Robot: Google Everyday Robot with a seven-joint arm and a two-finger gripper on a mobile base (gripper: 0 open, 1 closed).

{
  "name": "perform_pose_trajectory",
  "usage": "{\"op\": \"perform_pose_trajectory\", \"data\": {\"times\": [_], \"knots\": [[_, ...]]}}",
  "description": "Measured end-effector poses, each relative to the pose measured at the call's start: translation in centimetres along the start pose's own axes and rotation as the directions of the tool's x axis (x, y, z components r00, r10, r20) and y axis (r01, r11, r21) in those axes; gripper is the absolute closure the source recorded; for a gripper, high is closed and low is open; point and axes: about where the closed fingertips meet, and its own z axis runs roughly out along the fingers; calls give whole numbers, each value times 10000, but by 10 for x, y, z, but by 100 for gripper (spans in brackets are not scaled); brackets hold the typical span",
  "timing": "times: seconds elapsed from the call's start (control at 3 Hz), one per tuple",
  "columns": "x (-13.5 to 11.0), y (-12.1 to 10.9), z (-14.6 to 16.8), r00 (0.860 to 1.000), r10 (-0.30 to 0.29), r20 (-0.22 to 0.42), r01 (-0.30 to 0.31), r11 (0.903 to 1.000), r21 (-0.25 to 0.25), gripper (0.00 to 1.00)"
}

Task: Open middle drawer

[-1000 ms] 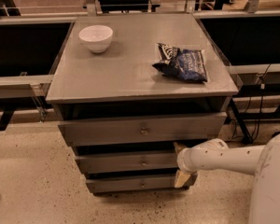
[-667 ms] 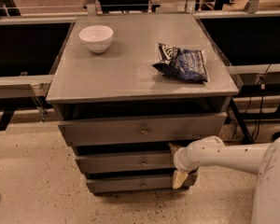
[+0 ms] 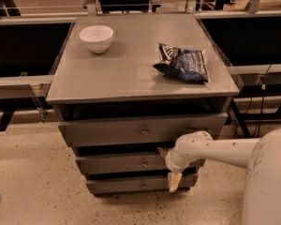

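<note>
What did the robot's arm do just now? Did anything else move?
The gripper slid a little to the left in the picture, along the front of the middle drawer and closer to its knob. It has not visibly taken hold of anything. The drawer looks no further out than before. The white bowl and the blue bag on top stayed put.
</note>
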Motion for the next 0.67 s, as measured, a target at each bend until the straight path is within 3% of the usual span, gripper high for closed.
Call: {"op": "perform_pose_trajectory", "data": {"times": [0.33, 0.67], "knots": [[-2, 0, 2, 9999, -106, -44, 106, 9999, -83, 0], [-2, 0, 2, 9999, -106, -44, 106, 9999, -83, 18]]}}
